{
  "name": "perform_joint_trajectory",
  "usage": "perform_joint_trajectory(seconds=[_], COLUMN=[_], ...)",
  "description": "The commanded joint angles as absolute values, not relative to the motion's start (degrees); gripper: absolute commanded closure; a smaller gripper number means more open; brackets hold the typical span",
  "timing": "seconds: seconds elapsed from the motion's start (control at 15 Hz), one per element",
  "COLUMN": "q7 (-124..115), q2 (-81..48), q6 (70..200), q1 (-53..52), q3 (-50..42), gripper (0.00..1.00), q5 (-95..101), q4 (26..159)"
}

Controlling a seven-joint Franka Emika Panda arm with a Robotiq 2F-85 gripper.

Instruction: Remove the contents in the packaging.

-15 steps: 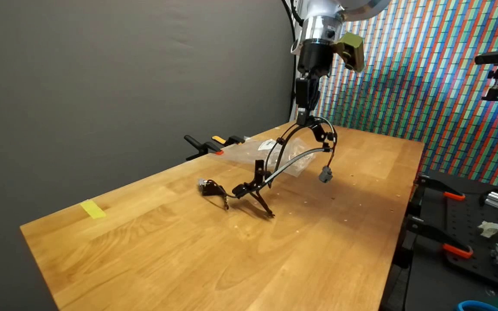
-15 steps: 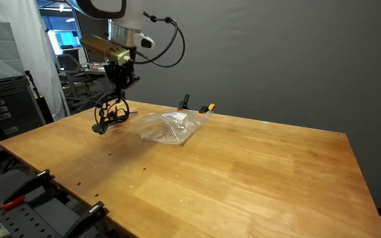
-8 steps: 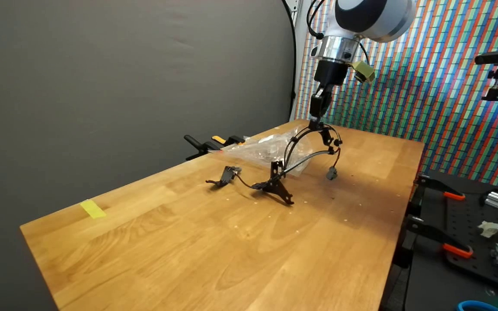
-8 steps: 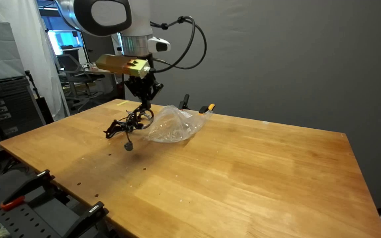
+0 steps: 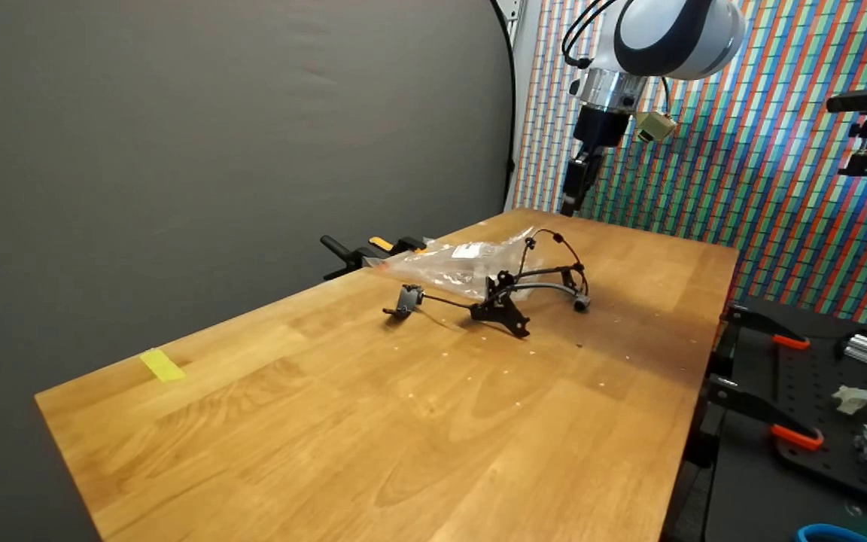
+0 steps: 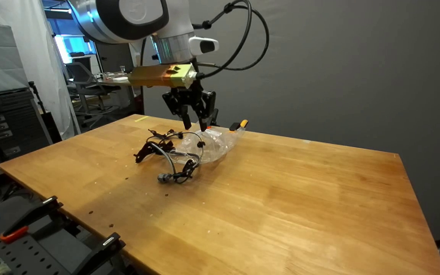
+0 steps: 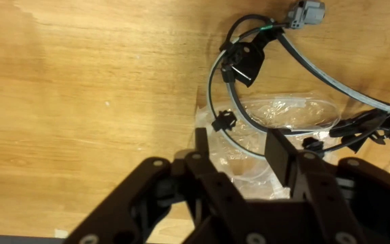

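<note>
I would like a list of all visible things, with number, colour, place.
table: one, brown, centre
bag: one, transparent, on the table
cable bundle: one, black and grey, overlapping the bag in all views
tape: one strip, yellow, table edge
clamps: four, black with orange or yellow, table edges
backdrop: one, grey, behind the table
patterned wall: one, multicoloured, background
board with holes: one, dark, beside the table
curtain: one, white, background
chair: at least one, dark, background
cabinet: one, dark, background
arm: one, white and black, above the table
claw: one, black, open, above the table
</note>
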State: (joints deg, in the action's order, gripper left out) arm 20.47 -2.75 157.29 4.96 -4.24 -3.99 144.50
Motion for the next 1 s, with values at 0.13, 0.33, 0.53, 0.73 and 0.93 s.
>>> perform_joint_trajectory(seconds=[0.13, 0.33, 0.53, 0.73, 0.93], q7=[9.2, 1.3, 1.2, 1.9, 1.9], q2=[2.3, 4.0, 4.7, 4.4, 4.3], q6=[153.6, 146.3, 134.0, 132.4, 127.7], q1=[5.9, 6.8, 7.0, 6.9, 7.0], q3=[-5.9, -6.4, -6.7, -6.8, -7.2], gripper=[0.04, 0.0, 0.0, 0.0, 0.0], q5=[2.6, 7.8, 4.0, 2.8, 0.9], q4=[141.9, 137.3, 130.6, 130.0, 126.5])
